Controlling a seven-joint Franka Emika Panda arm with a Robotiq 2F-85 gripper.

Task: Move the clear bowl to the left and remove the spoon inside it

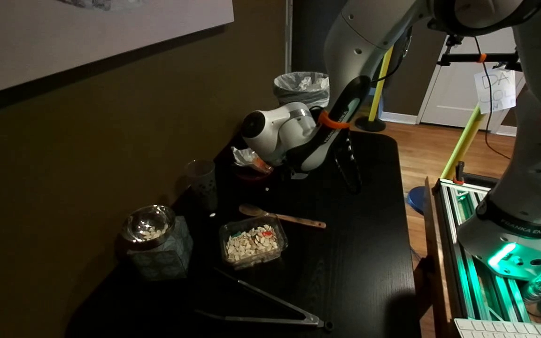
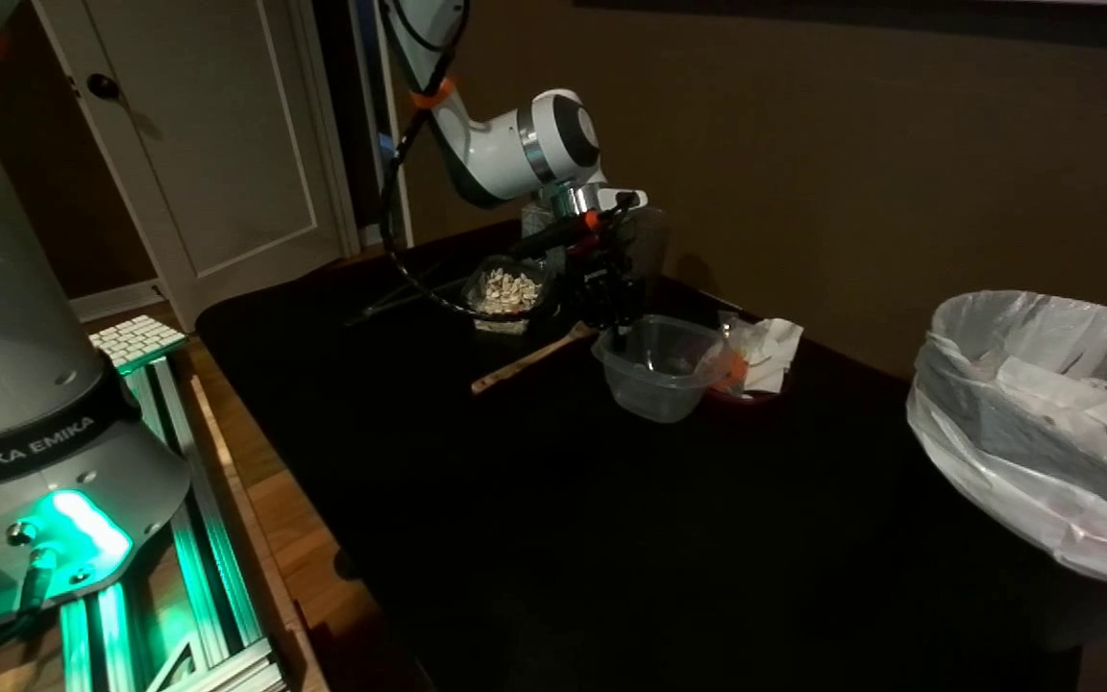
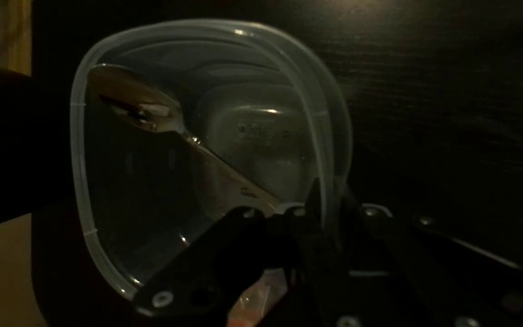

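The clear bowl (image 2: 664, 396) is a squarish see-through plastic tub with a rounded rim, and it fills the middle of the wrist view (image 3: 80, 154). A shiny metal spoon (image 3: 152, 111) leans inside it, its broad end up against the far-left wall and its handle running down toward the gripper. The handle's end is hidden by a finger. My gripper (image 3: 329, 195) is shut on the bowl's rim, one finger inside and one outside; it also shows in an exterior view (image 2: 619, 334). I cannot tell whether the bowl touches the table. The arm hides the bowl in an exterior view.
A dark red bowl (image 2: 746, 399) with wrappers stands beside the clear bowl. A wooden spoon (image 1: 298, 220), a clear box of seeds (image 1: 282, 238), tongs (image 1: 315, 320), a tall cup (image 1: 202, 178) and a metal bowl (image 1: 134, 230) on a patterned box are nearby. A lined bin (image 2: 1024, 461) stands at the table's end.
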